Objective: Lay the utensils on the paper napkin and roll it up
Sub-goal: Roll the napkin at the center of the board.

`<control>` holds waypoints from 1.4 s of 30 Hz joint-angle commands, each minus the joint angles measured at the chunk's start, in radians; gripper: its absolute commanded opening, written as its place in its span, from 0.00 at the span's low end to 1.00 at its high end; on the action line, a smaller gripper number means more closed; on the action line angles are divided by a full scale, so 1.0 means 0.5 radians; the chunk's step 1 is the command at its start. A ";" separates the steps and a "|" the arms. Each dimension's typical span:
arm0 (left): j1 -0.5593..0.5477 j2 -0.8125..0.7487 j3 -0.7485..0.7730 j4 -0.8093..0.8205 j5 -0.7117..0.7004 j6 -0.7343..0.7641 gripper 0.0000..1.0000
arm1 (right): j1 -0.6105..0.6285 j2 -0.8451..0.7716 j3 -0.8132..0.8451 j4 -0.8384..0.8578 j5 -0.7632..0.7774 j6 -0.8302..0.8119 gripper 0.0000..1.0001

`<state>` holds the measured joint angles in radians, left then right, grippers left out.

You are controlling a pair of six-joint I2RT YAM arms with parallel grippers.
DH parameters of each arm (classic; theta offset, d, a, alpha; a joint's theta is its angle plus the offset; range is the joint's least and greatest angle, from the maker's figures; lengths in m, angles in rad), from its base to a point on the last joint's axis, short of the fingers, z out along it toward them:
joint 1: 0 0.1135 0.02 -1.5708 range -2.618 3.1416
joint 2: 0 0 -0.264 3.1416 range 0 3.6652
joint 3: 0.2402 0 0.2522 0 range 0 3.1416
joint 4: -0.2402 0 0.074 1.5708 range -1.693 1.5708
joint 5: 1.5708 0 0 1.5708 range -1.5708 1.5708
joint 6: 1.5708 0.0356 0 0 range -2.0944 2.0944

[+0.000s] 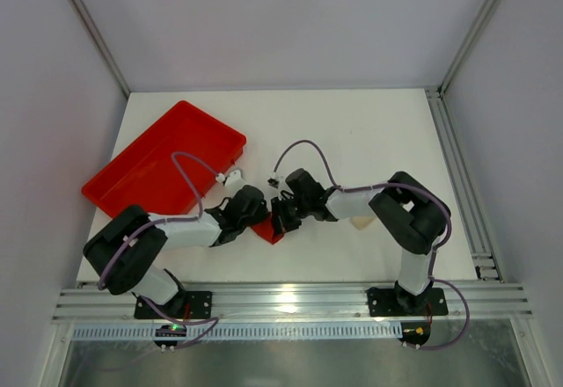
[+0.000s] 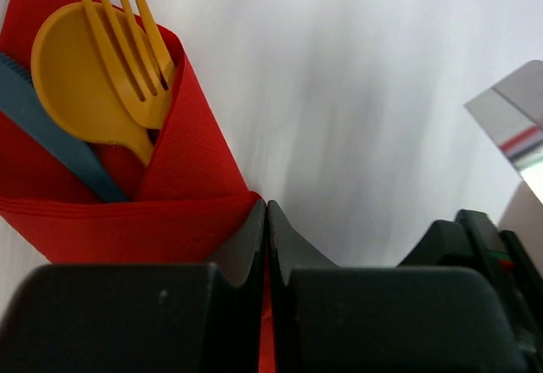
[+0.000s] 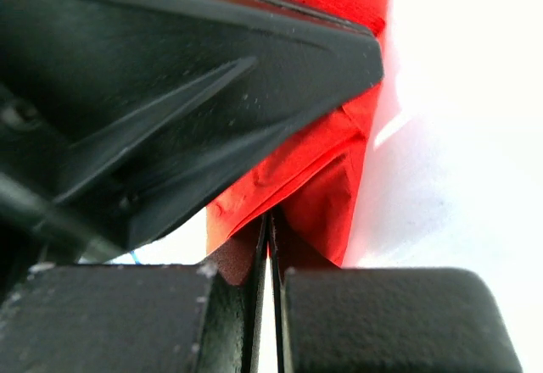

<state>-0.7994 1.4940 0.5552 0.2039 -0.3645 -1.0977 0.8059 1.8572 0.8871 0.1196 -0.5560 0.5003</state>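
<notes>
my left gripper (image 2: 267, 208) is pressed fully together, and a strip of red paper shows in the seam between its two fingers, so it is clamped on the lower edge of the napkin (image 2: 199, 165). my right gripper (image 3: 270, 220) is closed as well, fingers flat against each other, with a fold of the napkin (image 3: 318, 178) running right down to their tips; it looks pinched there. from above, the napkin (image 1: 268, 231) is only a small red corner showing between my two grippers, which meet nose to nose over it, the left gripper (image 1: 257, 218) on its left and the right gripper (image 1: 281, 218) on its right. the tray (image 1: 141, 171) sits on the table (image 1: 369, 132) well to the left of the napkin and further back, apart from it. only my left wrist view shows what the paper wraps: a yellow fork (image 2: 127, 42) lying on a yellow spoon (image 2: 72, 76), with a blue knife (image 2: 42, 127) to their left, all three heads sticking out of the napkin's open top while its sides fold in over the handles. my right wrist view shows none of the utensils; a black gripper body fills the space above and left of the napkin there.
</notes>
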 commanded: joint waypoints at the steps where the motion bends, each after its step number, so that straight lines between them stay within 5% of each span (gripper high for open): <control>1: -0.009 0.028 0.077 -0.091 -0.069 -0.026 0.00 | 0.011 -0.051 -0.053 -0.227 0.176 -0.089 0.04; 14: -0.012 0.037 0.068 -0.113 -0.044 -0.014 0.00 | 0.017 -0.342 0.021 -0.580 0.345 -0.172 0.04; 42: -0.015 0.049 0.052 -0.083 -0.017 -0.029 0.00 | 0.011 -0.456 -0.145 -0.325 0.195 -0.099 0.04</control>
<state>-0.8032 1.5108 0.5686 0.1524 -0.3630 -1.1015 0.8082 1.6630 0.8173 -0.0898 -0.4446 0.4450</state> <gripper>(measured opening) 0.002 0.037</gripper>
